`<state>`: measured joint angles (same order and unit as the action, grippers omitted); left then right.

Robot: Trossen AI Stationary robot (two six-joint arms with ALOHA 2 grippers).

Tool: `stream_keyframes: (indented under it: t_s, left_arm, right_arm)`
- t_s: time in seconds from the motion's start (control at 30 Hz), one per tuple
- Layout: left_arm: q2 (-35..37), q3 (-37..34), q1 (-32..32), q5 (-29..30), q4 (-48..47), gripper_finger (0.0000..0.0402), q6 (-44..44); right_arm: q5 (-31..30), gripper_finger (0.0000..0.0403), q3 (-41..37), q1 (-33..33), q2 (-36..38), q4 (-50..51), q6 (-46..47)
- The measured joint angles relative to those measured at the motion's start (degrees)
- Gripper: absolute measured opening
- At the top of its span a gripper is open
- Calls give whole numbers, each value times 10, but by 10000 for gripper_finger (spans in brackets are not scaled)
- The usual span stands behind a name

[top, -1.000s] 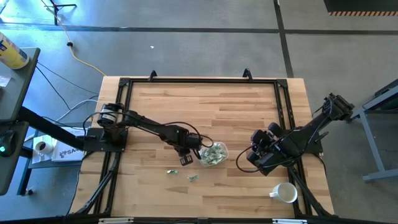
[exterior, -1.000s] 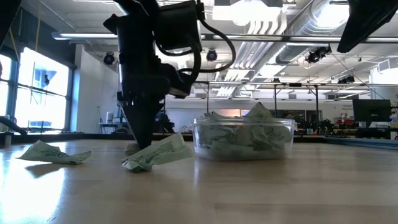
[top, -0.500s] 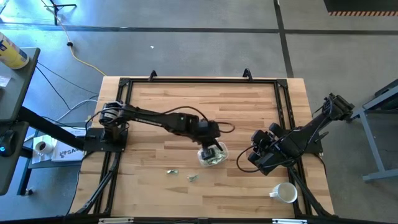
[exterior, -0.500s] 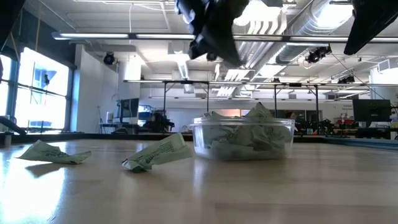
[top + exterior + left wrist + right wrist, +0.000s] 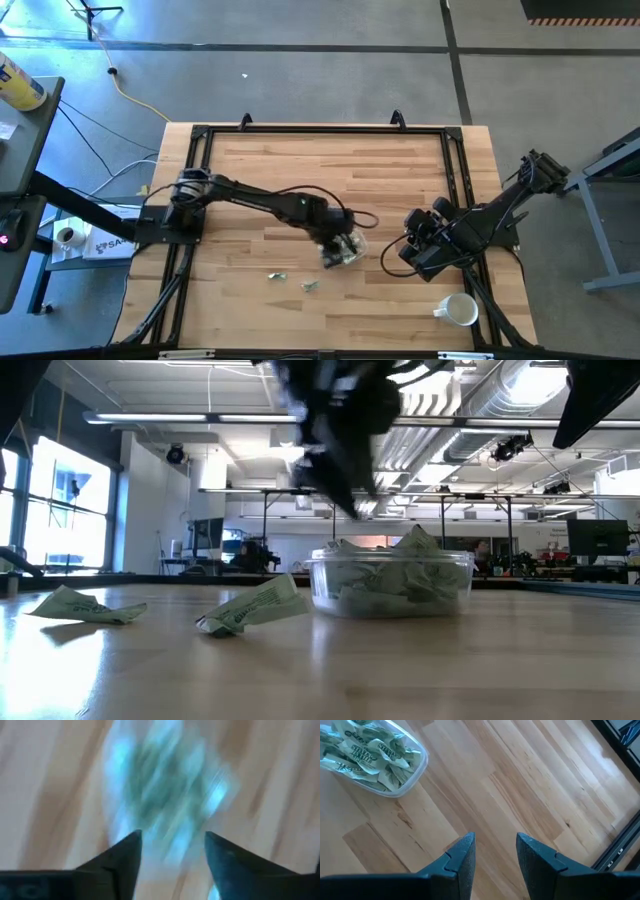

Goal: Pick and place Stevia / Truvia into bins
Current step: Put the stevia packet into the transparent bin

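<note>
The clear container (image 5: 345, 250) stands on the wooden table, heaped with pale green packets; it also shows in the low view (image 5: 390, 585) and the right wrist view (image 5: 372, 762). Two loose packets (image 5: 277, 273) (image 5: 310, 285) lie flat on the table to its near left, seen as crumpled packets (image 5: 85, 607) (image 5: 250, 608) in the low view. My left gripper (image 5: 333, 238) hangs over the container, blurred (image 5: 345, 485), its fingers open (image 5: 172, 850) with nothing between them. My right gripper (image 5: 494, 845) waits open above bare wood to the container's right (image 5: 402, 255).
A white handled mug (image 5: 460, 310) stands near the table's near right corner. A black frame rail (image 5: 320, 130) runs around the table top. Bare wood lies across the far half of the table.
My left gripper has risen from the table by the loose packets at the container's left, swung right to above the container, and then come down toward its heap. Both loose packets and the container have stayed where they were.
</note>
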<state>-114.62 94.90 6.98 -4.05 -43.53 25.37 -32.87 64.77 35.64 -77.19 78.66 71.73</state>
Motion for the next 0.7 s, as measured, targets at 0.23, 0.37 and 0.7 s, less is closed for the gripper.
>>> stream_keyframes:
  t_s: [0.23,0.37,0.7]
  left_arm:
    - [75,-4,38,59,-297,296,-18]
    - [93,-42,85,25,-215,289,-71]
    - [92,-225,154,0,-92,282,-17]
  right_arm:
    - [-38,134,0,-1,0,-1,-24]
    - [-76,134,0,-16,0,-6,-49]
    - [-91,134,0,-54,0,-35,-69]
